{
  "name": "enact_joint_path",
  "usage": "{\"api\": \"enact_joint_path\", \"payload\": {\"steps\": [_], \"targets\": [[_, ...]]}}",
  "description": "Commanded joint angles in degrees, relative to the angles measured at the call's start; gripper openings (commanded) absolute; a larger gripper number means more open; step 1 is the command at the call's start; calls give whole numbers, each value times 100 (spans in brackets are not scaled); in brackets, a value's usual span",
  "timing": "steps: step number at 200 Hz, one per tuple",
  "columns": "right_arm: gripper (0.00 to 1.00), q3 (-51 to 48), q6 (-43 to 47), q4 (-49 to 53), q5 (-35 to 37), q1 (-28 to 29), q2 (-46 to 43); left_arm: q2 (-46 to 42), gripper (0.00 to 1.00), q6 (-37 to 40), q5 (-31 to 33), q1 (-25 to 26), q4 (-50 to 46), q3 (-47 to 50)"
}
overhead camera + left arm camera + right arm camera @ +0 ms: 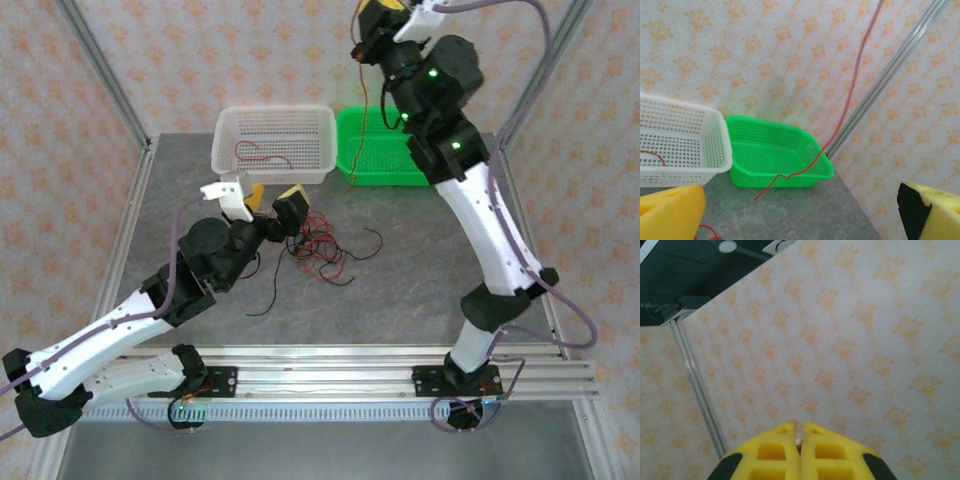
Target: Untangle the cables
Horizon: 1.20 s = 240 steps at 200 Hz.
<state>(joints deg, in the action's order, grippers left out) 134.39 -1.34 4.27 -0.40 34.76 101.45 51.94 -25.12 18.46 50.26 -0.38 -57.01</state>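
top external: raised right gripper (800, 437) pinches a red cable (364, 120) dangling over the green basket (385, 176); left gripper (273, 200) gapes beside the tangle (315, 245). one wire (250, 152) lies in the white basket (275, 110); most is left.

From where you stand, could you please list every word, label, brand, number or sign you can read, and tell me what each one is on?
None: no readable text in any view.
The white basket, green basket, red cable and right end effector look unmarked.
The wallpaper carries an orange floral pattern, no writing.
Any print at the arm bases is too small to tell.
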Motion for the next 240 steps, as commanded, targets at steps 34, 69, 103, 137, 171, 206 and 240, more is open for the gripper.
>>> {"api": "enact_joint_path", "payload": {"steps": [34, 69, 103, 137, 171, 206, 240], "targets": [[0, 1095, 150, -973, -162, -13, 946, -522, 99, -347, 36, -7, -768, 442], [0, 1107, 430, -1878, 35, -13, 1395, -656, 99, -471, -25, -7, -914, 583], [0, 1202, 699, -2624, 31, -12, 2349, -785, 99, -577, -46, -7, -1025, 713], [0, 1556, 1067, -3059, 252, -5, 3627, -939, 99, -626, -36, -7, -1123, 817], [0, 1522, 1173, -2448, 306, 20, 4265, -1032, 99, -626, 106, -7, -1333, 827], [0, 1225, 1349, -1418, 211, 91, 4375, -1179, 99, -591, -84, -7, -1175, 913], [0, 1191, 1235, -349, -64, 96, 4368, -1540, 99, -667, -351, -7, -830, 1154]]}}
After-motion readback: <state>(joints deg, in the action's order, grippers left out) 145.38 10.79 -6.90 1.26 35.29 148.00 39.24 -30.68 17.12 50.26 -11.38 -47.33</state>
